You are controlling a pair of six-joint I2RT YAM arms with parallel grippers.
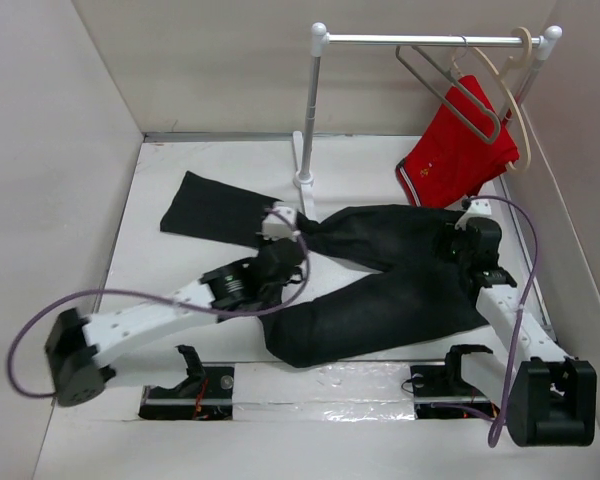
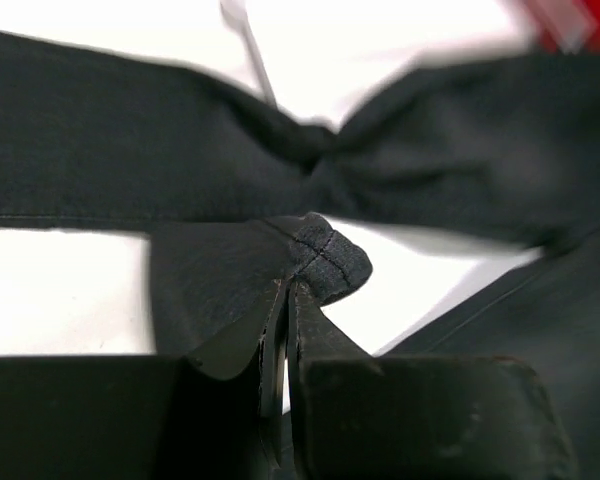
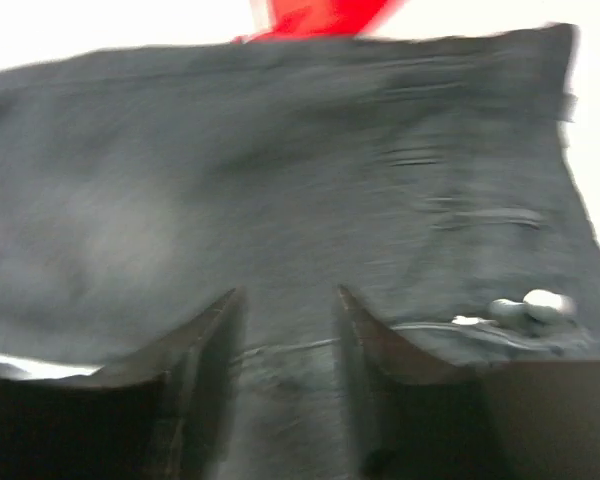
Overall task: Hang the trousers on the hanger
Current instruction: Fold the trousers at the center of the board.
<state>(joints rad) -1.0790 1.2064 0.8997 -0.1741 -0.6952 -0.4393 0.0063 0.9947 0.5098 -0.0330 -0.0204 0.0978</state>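
The black trousers (image 1: pixel 380 300) lie spread on the white table, one leg reaching far left, the other toward the front. My left gripper (image 1: pixel 283 232) is shut on a raised fold of the trousers (image 2: pixel 325 262) at the end of the front leg. My right gripper (image 1: pixel 472 243) is open, its fingers (image 3: pixel 215 330) apart just above the waistband area of the trousers (image 3: pixel 280 180), next to a pale button (image 3: pixel 540 302). The thin grey metal hanger (image 1: pixel 422 76) hangs empty on the rail at the back right, away from both grippers.
A white clothes rack, with its rail (image 1: pixel 420 40) and post (image 1: pixel 308 110), stands at the back. A cream hanger (image 1: pixel 515 100) bearing red shorts (image 1: pixel 460 150) hangs at the rail's right end. The enclosure walls close in on both sides.
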